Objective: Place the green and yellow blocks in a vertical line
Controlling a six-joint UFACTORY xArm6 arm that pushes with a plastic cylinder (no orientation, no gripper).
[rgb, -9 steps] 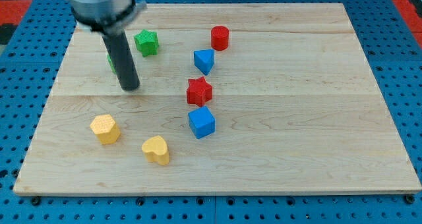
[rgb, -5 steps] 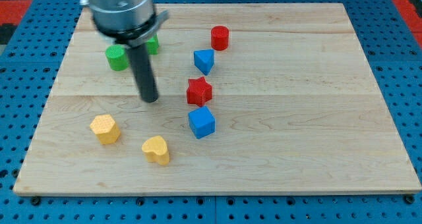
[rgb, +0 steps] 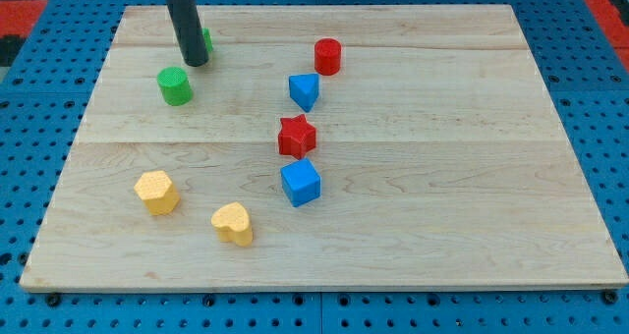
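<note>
My tip (rgb: 195,62) rests near the view's top left of the wooden board (rgb: 442,177). A green block (rgb: 206,41) sits right behind the rod, mostly hidden; only a sliver shows at the rod's right edge. A green cylinder (rgb: 176,85) stands just below and left of the tip, apart from it. A yellow hexagonal block (rgb: 156,192) lies at the lower left. A yellow heart-shaped block (rgb: 233,223) lies to its lower right. The two yellow blocks are far below the tip.
A red cylinder (rgb: 328,56), a blue triangular block (rgb: 305,90), a red star (rgb: 297,136) and a blue cube (rgb: 301,182) form a rough column at the board's middle. A blue pegboard (rgb: 29,177) surrounds the board.
The rod has moved from the board's left middle up toward the view's top left. The green block behind it sits higher and further left than before. The green cylinder stays put.
</note>
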